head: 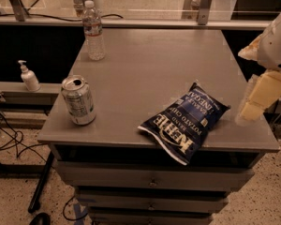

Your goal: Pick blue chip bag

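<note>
The blue chip bag (185, 122) is a dark navy crinkled foil bag with white "KETTLE" lettering. It lies flat near the front right of the grey table top (159, 64), and one corner hangs slightly over the front edge. My gripper (254, 103) is pale cream on a white arm. It hangs at the right edge of the view, just right of the bag and over the table's right side, not touching the bag.
An opened silver soda can (78, 100) stands at the front left. A clear water bottle (93, 31) stands at the back left. A hand-sanitiser pump bottle (28, 77) sits on a lower shelf to the left. Drawers (152, 181) lie below the top and cables (7, 137) lie on the floor.
</note>
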`<action>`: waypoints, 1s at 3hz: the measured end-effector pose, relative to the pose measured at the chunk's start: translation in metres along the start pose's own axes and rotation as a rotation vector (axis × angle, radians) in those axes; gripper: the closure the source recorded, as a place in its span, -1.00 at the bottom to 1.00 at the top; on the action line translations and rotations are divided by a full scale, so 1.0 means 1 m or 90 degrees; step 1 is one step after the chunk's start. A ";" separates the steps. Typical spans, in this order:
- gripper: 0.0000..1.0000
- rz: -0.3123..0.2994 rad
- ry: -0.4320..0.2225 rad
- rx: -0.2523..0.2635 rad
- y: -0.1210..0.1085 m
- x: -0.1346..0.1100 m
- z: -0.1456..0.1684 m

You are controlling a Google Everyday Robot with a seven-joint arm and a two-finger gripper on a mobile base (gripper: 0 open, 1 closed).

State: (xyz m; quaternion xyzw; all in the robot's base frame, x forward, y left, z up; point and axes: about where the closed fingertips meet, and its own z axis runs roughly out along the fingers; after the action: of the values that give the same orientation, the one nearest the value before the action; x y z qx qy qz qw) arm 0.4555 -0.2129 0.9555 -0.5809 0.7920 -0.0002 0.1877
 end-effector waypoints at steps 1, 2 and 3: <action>-1.00 0.032 -0.034 -0.016 -0.005 -0.003 0.030; -1.00 0.077 -0.060 -0.049 -0.004 -0.008 0.059; -1.00 0.118 -0.089 -0.087 0.006 -0.020 0.083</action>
State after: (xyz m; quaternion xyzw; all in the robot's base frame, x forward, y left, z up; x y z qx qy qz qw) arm 0.4801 -0.1745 0.8826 -0.5150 0.8256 0.1117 0.2017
